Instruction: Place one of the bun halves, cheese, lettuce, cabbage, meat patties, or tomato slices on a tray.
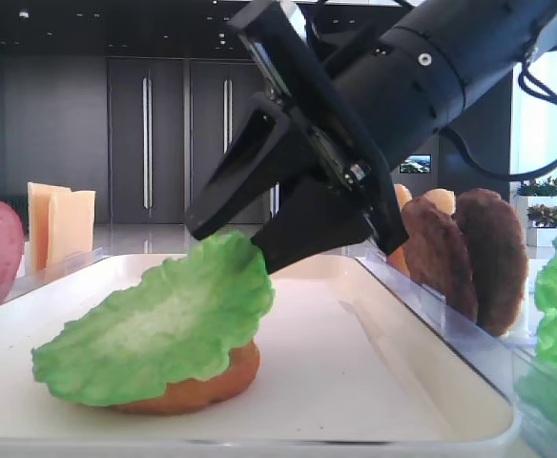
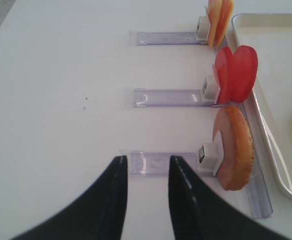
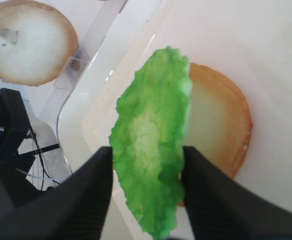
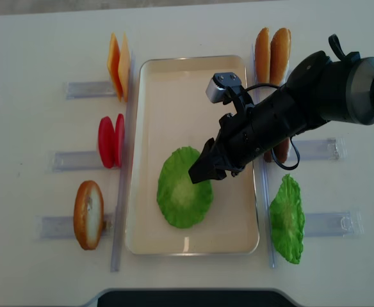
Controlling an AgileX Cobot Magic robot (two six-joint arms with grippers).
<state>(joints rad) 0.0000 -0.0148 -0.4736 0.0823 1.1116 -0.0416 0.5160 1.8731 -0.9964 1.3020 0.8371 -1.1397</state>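
On the left of the overhead view, a bun half [image 4: 88, 214], tomato slices [image 4: 111, 141] and cheese [image 4: 118, 65] stand in their racks on the worktop, while the left end effector [image 2: 147, 200], spread and empty, hangs above it. In the middle, the tray [image 4: 174, 77] carries a bun half [image 1: 197, 386] with the lettuce [image 4: 184, 187] draped over it; the right end effector [image 4: 202, 171] has its fingers spread either side of the leaf's edge, apparently letting go. The placement looks essentially done, with only withdrawal left; meat patties [image 1: 469, 253] and another lettuce leaf [image 4: 287, 219] wait at right.
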